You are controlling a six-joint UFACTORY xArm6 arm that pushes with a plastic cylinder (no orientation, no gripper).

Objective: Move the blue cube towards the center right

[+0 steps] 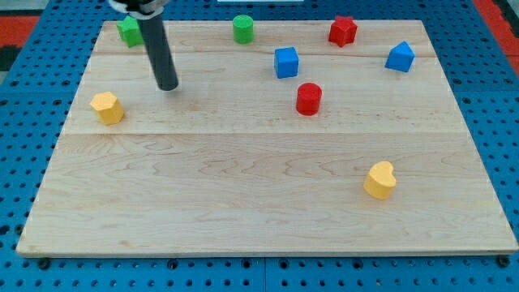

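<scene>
The blue cube [285, 62] sits on the wooden board [243, 186] in the upper middle. My tip [168, 86] is at the end of the dark rod, in the upper left part of the board, well to the left of the blue cube and apart from it. A red cylinder [308, 98] stands just below and to the right of the blue cube. A second blue block [400, 57], with a pointed top, lies near the upper right.
A green block [128, 31] is partly hidden behind the rod at top left. A green cylinder [243, 28] and a red star [343, 31] lie along the top. A yellow hexagon block [107, 107] is at left, a yellow heart [379, 179] at lower right.
</scene>
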